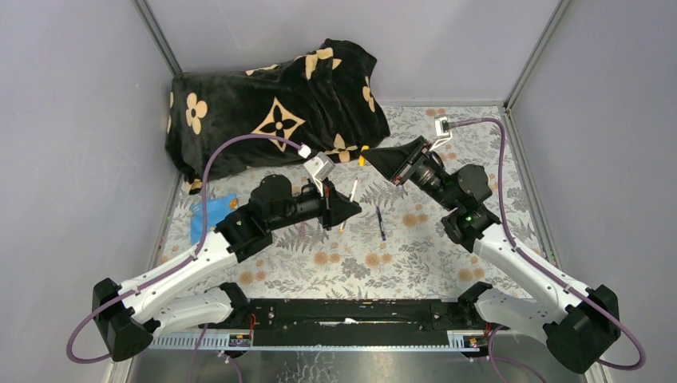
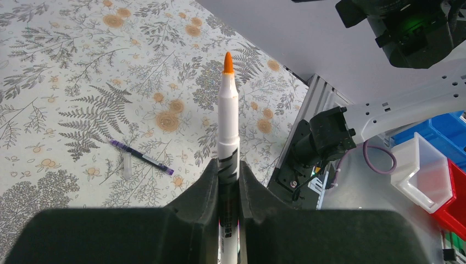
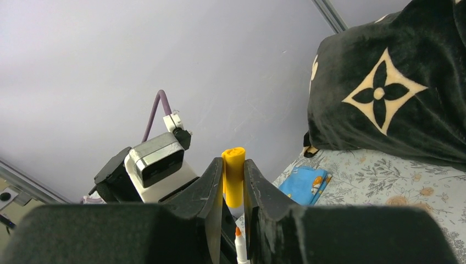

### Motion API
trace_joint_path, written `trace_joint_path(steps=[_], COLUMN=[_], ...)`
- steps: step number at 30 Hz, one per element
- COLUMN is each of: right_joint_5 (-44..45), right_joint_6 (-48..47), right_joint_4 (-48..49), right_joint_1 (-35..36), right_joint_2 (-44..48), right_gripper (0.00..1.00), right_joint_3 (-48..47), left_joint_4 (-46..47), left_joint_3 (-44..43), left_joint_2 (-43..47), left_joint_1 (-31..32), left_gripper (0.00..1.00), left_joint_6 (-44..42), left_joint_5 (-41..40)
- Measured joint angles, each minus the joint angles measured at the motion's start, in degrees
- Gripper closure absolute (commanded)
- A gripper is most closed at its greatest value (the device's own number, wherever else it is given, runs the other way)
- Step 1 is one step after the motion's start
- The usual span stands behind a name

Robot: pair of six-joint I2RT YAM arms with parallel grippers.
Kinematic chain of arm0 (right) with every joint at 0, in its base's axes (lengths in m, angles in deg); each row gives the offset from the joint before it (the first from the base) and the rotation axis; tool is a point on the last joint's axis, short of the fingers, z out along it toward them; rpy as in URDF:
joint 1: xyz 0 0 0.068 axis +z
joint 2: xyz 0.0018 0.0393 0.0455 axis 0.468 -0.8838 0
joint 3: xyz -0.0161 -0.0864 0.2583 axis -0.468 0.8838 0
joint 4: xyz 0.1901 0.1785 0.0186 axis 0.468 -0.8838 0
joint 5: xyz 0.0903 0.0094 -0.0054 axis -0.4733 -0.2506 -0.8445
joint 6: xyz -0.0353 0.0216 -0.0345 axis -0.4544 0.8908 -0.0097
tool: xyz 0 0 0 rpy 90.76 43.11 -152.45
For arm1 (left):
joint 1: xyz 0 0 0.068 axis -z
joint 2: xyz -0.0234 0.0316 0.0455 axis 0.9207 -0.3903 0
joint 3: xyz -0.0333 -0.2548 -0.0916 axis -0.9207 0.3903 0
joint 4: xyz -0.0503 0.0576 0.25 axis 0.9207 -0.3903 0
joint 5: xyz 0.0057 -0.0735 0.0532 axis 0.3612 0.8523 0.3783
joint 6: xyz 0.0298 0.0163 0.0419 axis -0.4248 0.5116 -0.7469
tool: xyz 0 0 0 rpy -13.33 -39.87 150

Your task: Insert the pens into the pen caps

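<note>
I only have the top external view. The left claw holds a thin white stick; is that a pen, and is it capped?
Observer: The left wrist view shows the left claw shut on a white pen, its orange tip bare.
Operator: And what is held opposite it?
Observer: In the right wrist view the right claw is shut on a yellow cap; the pen's tip shows below it, apart, not inserted.
</note>
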Motion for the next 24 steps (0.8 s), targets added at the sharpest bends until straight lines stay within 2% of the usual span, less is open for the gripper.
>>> trace_joint_path(steps=[24], right_joint_5=[-3.0], right_joint_6=[-0.1], right_joint_4=[2.6], right_joint_1=[1.4], right_joint_2=[-1.5], right_gripper=[1.00], right_joint_3=[1.7], left_joint_4=[0.4], left_joint_3=[-0.2], left_joint_2=[0.3], left_joint_1=[0.0], left_gripper=[1.00], left_joint_6=[-0.2], left_joint_5=[-1.2])
